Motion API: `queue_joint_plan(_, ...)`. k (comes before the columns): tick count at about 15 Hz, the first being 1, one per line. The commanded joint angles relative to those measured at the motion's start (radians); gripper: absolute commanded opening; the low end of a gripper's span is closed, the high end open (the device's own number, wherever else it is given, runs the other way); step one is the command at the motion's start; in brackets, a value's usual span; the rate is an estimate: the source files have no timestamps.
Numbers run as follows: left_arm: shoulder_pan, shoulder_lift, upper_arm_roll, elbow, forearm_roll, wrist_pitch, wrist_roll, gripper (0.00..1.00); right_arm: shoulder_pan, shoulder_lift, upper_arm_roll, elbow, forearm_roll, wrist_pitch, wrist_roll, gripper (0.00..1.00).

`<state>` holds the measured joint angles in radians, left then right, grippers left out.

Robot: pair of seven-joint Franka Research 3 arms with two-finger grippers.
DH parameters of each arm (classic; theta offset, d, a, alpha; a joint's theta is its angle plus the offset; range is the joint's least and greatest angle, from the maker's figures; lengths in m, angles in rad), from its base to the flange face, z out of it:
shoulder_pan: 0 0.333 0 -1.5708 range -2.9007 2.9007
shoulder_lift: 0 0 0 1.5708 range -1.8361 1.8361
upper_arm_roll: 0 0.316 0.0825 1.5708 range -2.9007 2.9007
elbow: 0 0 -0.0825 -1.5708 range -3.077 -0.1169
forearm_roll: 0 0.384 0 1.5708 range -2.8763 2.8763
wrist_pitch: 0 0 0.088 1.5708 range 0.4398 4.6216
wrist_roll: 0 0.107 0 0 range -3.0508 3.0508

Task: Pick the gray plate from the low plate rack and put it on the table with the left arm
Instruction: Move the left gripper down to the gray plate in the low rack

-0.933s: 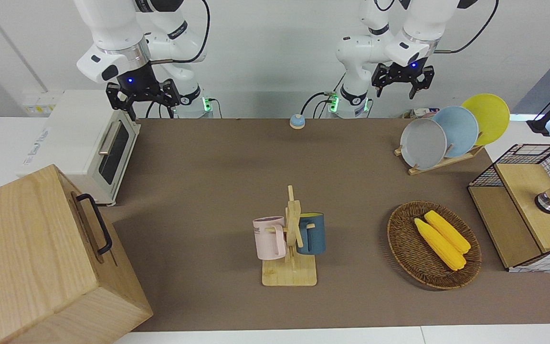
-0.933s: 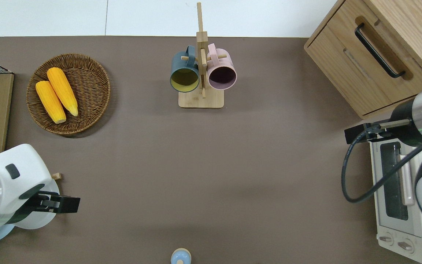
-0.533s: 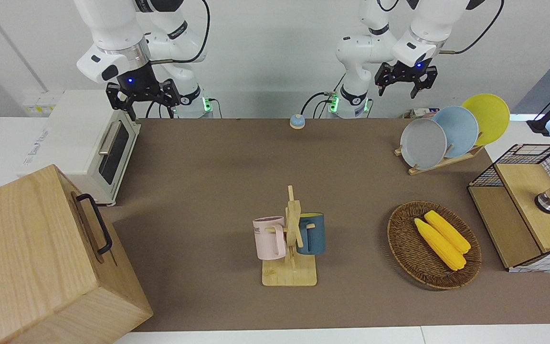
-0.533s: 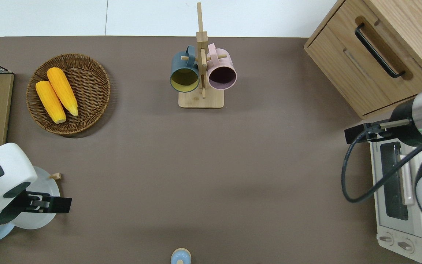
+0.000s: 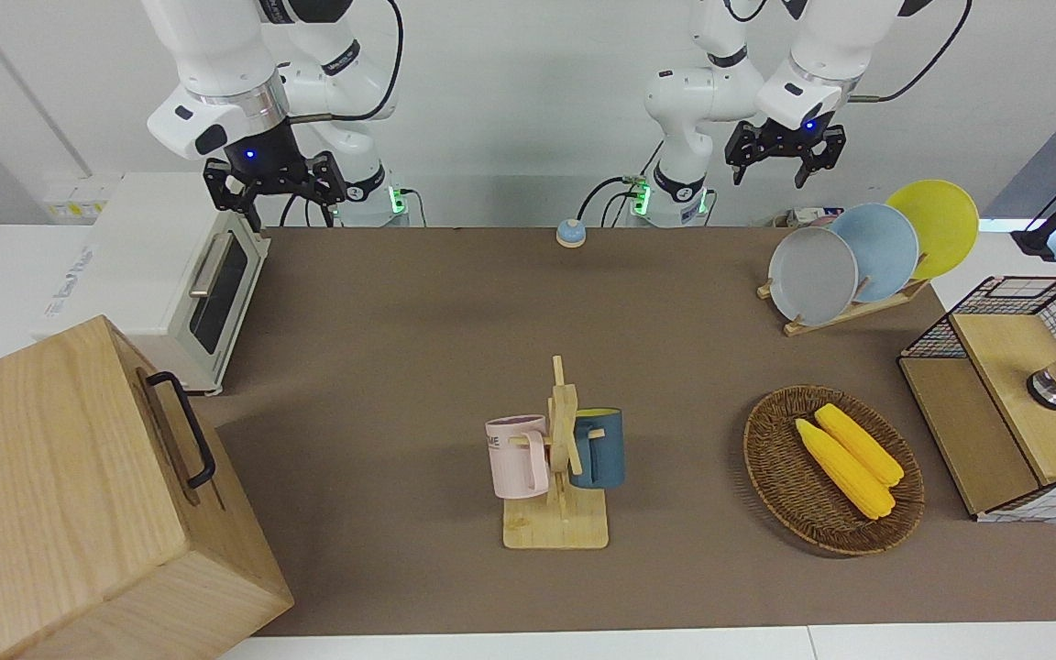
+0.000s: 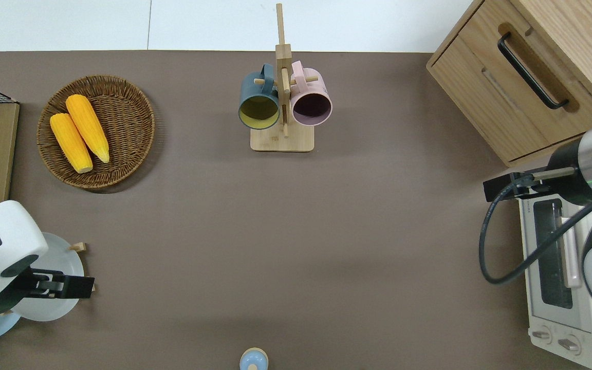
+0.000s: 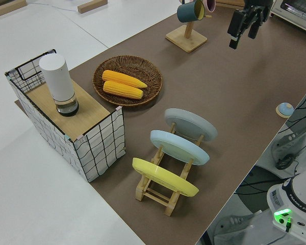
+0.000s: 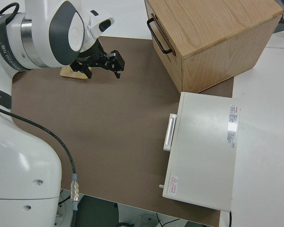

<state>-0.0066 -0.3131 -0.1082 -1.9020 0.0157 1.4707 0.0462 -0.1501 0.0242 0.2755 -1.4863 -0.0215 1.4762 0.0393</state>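
A wide table (image 5: 418,312) covered in a brown mat fills the scene, with two white jointed robot arms at its edge. Toward the left arm's end of the table stands the low light-wood plate rack (image 5: 844,313), its slanted pegs holding three plates on edge in a row. The round pale-gray matte plate (image 5: 812,275) sits in the end slot farthest from the robots, leaning against its pegs. Beside it, one slot nearer to the robots, is a light blue plate (image 5: 874,252), and nearest to the robots is a yellow plate (image 5: 934,227). The side view shows the three plates tilted the same way, apart from one another.

The left arm's black two-finger gripper (image 5: 786,167) hangs in the air with its fingers spread wide and nothing between them. Seen from overhead, the left gripper (image 6: 77,287) is over the edge of the gray plate, not touching it.

Farther from the robots than the rack lies a round wicker basket (image 5: 771,458) holding two yellow corn cobs (image 5: 849,454). Near the middle of the table an upright wooden mug stand (image 5: 560,477) carries a pink mug (image 5: 517,456) and a dark blue mug (image 5: 599,447).

The right arm is parked, its gripper (image 5: 276,188) open and empty.
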Motion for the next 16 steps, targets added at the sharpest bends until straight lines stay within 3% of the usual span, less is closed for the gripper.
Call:
queue_joint_plan(1, 0.026, -0.011, 0.057, 0.0, 0.061, -0.033, 0.021, 1.0, -0.019, -0.003, 0.018, 0.009, -0.002, -0.014, 0.013, 0.983)
queue_joint_plan(4, 0.03, -0.02, 0.132, -0.012, 0.122, -0.015, 0.061, 0.99, -0.02, -0.003, 0.018, 0.009, -0.002, -0.014, 0.013, 0.983)
queue_joint_plan(7, 0.03, -0.061, 0.177, -0.076, 0.158, 0.044, 0.063, 0.99, -0.019, -0.001, 0.018, 0.009, -0.002, -0.014, 0.013, 0.983)
queue_joint_plan(10, 0.057, -0.064, 0.182, -0.161, 0.17, 0.106, 0.066, 0.99, -0.019, -0.003, 0.018, 0.009, -0.002, -0.014, 0.013, 0.983)
queue_joint_plan(13, 0.114, -0.054, 0.186, -0.353, 0.199, 0.346, 0.066, 0.99, -0.02, -0.003, 0.016, 0.009, -0.002, -0.013, 0.013, 0.983)
queue_joint_plan(16, 0.149, -0.008, 0.186, -0.402, 0.199, 0.45, 0.083, 0.99, -0.019, -0.003, 0.018, 0.009, -0.002, -0.014, 0.013, 0.983)
